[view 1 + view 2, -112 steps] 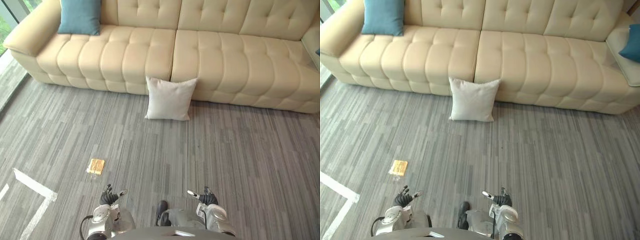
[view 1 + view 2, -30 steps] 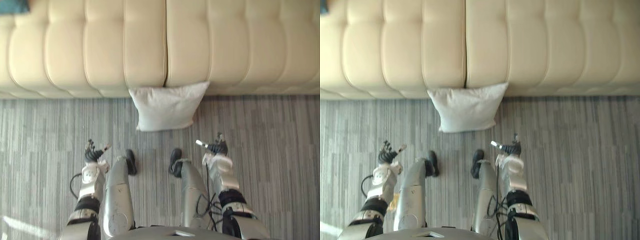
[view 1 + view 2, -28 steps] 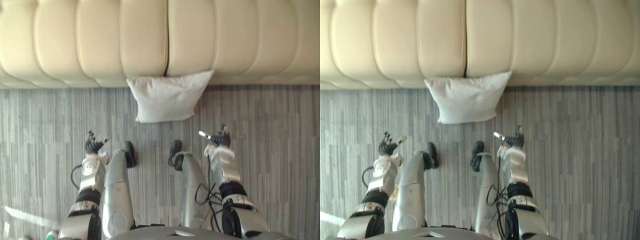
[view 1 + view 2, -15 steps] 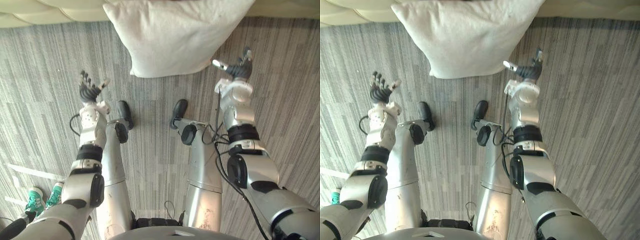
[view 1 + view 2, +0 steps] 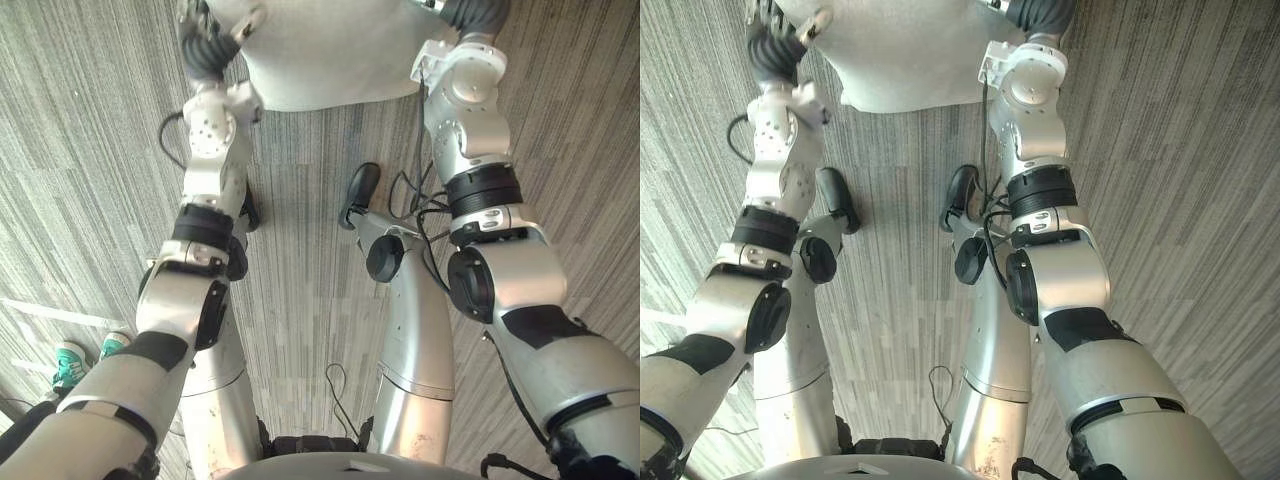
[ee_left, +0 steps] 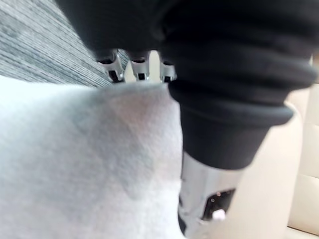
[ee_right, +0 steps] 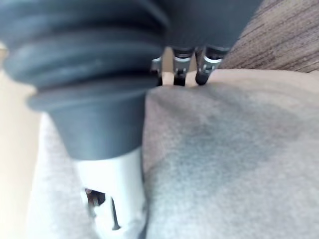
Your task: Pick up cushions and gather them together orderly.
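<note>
On the floor (image 5: 80, 150), left hand (image 5: 205, 45) and right hand (image 5: 472, 15) flank the white cushion (image 5: 330, 50); their grip cannot be told. Soft, probably light: take opposite edges.

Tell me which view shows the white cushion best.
Right eye view: the white cushion shows its lower edge between left hand and right hand. Left eye view matches; wrist views give close patches of cloth.
</note>
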Tool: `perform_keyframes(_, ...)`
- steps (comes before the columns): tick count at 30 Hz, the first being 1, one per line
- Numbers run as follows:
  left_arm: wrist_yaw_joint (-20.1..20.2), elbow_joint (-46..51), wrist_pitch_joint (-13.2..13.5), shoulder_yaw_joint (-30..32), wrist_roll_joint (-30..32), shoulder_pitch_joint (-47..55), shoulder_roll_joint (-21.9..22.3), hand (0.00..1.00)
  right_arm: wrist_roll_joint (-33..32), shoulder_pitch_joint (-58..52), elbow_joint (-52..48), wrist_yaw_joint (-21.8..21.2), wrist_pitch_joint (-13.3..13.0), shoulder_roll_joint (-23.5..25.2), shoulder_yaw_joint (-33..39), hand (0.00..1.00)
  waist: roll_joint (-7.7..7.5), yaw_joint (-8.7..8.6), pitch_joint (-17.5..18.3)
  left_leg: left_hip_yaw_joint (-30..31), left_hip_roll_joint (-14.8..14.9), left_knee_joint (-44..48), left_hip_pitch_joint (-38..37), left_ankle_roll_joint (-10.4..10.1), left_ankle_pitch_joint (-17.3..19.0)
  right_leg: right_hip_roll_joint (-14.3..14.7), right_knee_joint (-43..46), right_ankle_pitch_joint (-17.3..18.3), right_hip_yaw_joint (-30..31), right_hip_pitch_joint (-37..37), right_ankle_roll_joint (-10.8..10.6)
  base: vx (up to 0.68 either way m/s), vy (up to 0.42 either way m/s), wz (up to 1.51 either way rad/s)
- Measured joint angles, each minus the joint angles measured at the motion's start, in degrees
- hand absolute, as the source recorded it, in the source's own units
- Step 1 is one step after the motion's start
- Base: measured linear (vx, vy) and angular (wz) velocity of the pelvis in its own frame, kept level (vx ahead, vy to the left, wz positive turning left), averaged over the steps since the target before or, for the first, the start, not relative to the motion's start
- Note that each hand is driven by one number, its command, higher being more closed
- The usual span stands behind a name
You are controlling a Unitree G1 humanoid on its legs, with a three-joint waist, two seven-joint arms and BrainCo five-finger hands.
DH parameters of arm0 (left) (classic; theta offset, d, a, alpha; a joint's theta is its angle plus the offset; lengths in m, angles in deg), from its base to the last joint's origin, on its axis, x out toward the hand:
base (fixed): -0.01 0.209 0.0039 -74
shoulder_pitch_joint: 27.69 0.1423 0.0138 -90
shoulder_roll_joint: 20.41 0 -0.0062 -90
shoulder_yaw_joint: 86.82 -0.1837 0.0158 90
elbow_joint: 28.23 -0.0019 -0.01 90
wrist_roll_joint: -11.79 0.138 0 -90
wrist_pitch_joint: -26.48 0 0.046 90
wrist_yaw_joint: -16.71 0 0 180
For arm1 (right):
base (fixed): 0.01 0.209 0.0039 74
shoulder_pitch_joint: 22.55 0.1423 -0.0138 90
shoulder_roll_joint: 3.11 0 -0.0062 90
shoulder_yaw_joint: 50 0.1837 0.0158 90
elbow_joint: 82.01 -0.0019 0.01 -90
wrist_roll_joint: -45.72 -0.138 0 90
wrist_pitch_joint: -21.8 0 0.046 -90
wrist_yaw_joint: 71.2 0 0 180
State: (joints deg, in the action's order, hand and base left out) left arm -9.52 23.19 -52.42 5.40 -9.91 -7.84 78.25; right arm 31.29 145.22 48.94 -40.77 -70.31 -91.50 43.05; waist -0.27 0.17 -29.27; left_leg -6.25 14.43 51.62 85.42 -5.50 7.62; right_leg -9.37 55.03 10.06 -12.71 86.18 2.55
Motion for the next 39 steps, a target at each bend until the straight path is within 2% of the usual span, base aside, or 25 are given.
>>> perform_keyframes(7, -1.1, 2.3, -0.8, 0.0, 0.0, 0.0, -1.8, 1.0, -4.5, -1.4, -6.6, 0.3, -0.2, 1.1, 0.5, 1.0, 0.01, 0.02, 0.0, 1.2, 0.5, -0.6, -0.5, -0.7, -1.3, 0.9, -1.2, -0.9, -0.9, -1.1, 1.4, -0.01, -0.029, -0.03)
perform_keyframes(10, -1.7, 6.1, -1.0, 0.0, 0.6, 0.9, -1.8, 1.0, -5.8, -7.0, -15.2, 0.0, -2.8, 3.1, 0.5, 1.0, 0.02, -0.01, 0.0, 1.6, 0.9, -0.1, -2.1, -0.7, -1.3, 1.5, -1.1, -0.9, -1.1, -2.9, 1.4, -0.01, -0.034, -0.05)
perform_keyframes(11, -2.2, 9.7, -1.0, 0.0, 1.9, 2.5, -1.8, 1.0, -7.5, -9.4, -18.7, -0.7, -4.9, 4.6, 0.5, 1.0, 0.02, -0.13, 0.0, 1.7, 1.1, -0.2, -3.0, -0.7, -1.3, 1.7, -1.5, -0.9, -1.1, -3.9, 1.4, -0.01, -0.023, -0.06)
perform_keyframes(14, -2.6, 18.9, -0.8, -0.3, 5.4, 8.7, -1.6, 1.0, -8.7, -17.3, -27.3, -3.1, -8.3, 7.7, -0.5, 1.0, 0.0, -0.37, 0.1, 1.6, 1.5, -1.0, -7.6, -0.9, -1.1, 2.4, -3.1, -1.0, -1.1, -8.5, 1.4, -0.01, -0.015, -0.08)
perform_keyframes(17, -3.4, 23.4, -0.7, -1.4, 7.7, 13.6, -1.3, 1.0, -8.4, -23.8, -32.3, -4.1, -9.2, 9.9, -1.4, 1.0, -0.04, -0.54, 0.2, 1.3, 1.6, -3.0, -11.7, -1.0, -1.0, 2.9, -5.0, -0.8, -1.2, -12.6, 1.0, 0.02, -0.012, -0.04)
perform_keyframes(20, -3.6, 31.0, -0.7, -3.1, 9.6, 23.6, 1.6, 1.0, -6.5, -35.4, -38.7, -4.2, -9.5, 12.5, -3.4, 1.0, -0.07, -0.6, 0.2, 0.1, 1.6, -5.8, -21.2, -1.4, -0.6, 3.2, -7.9, -1.1, -1.3, -21.5, 1.1, 0.07, -0.011, -0.01)
perform_keyframes(21, -3.6, 33.0, -0.6, -3.6, 10.0, 27.0, 2.6, 1.0, -5.7, -38.8, -40.0, -4.2, -9.6, 13.2, -4.2, 1.0, -0.09, -0.6, 1.2, -0.3, 1.6, -6.6, -23.4, -1.5, -0.3, 3.3, -8.8, -1.0, -1.2, -23.5, 0.9, 0.12, -0.004, -0.1)
perform_keyframes(22, -3.5, 36.9, -0.1, -4.2, 11.2, 33.7, 4.4, 1.0, -4.4, -45.7, -43.1, -4.7, -10.1, 14.0, -6.5, 1.0, -0.15, -0.83, 5.2, -0.6, 1.6, -7.6, -25.4, -1.6, 0.2, 3.6, -10.3, -0.8, -1.1, -25.7, 0.6, 0.11, 0.005, -0.06)
perform_keyframes(27, -2.5, 44.3, 0.6, -6.5, 11.5, 45.8, 5.9, 1.0, -1.0, -60.3, -51.5, -7.8, -10.8, 14.3, -10.2, 1.0, -0.17, -0.88, 5.3, -2.0, 1.1, -11.5, -37.7, -1.8, 1.1, 3.9, -14.4, -0.4, -0.8, -37.5, -0.4, 0.11, 0.024, 0.0)
perform_keyframes(28, -0.2, 47.3, 0.9, -7.8, 11.9, 53.1, 5.9, 1.0, -1.0, -67.0, -52.0, -10.3, -11.5, 14.2, -11.3, 1.0, -0.2, -0.87, 6.3, -2.6, 0.8, -13.1, -43.4, -1.7, 1.6, 4.0, -16.4, -0.2, -0.8, -43.2, -0.9, 0.12, 0.053, 0.01)
perform_keyframes(30, 2.1, 50.6, 1.2, -9.1, 11.8, 60.4, 5.8, 1.0, -0.9, -74.4, -54.2, -12.7, -11.4, 14.1, -12.5, 1.0, -0.22, -0.45, 8.2, -3.7, 0.3, -15.7, -49.1, -1.6, 1.9, 4.1, -19.2, -0.4, -0.3, -48.6, -1.8, 0.1, 0.056, -0.02)
perform_keyframes(35, 6.4, 54.8, 2.1, -9.4, 11.7, 74.0, 5.8, 1.0, -0.9, -86.3, -57.4, -17.4, -11.4, 13.6, -15.3, 1.0, -0.29, 0.18, 13.9, -6.0, -0.5, -22.2, -60.0, -1.5, 1.9, 4.7, -25.8, -1.0, 0.0, -59.0, -2.8, 0.13, 0.046, -0.05)
perform_keyframes(39, 8.8, 55.9, 3.1, -9.4, 9.2, 79.7, 5.8, 1.0, -0.6, -89.6, -59.3, -19.5, -11.4, 12.5, -16.1, 1.0, -0.23, 0.42, 17.6, -6.9, -1.2, -26.3, -66.2, -1.9, 1.7, 4.7, -29.0, -1.0, 0.0, -64.6, -3.3, 0.13, 0.011, -0.01)
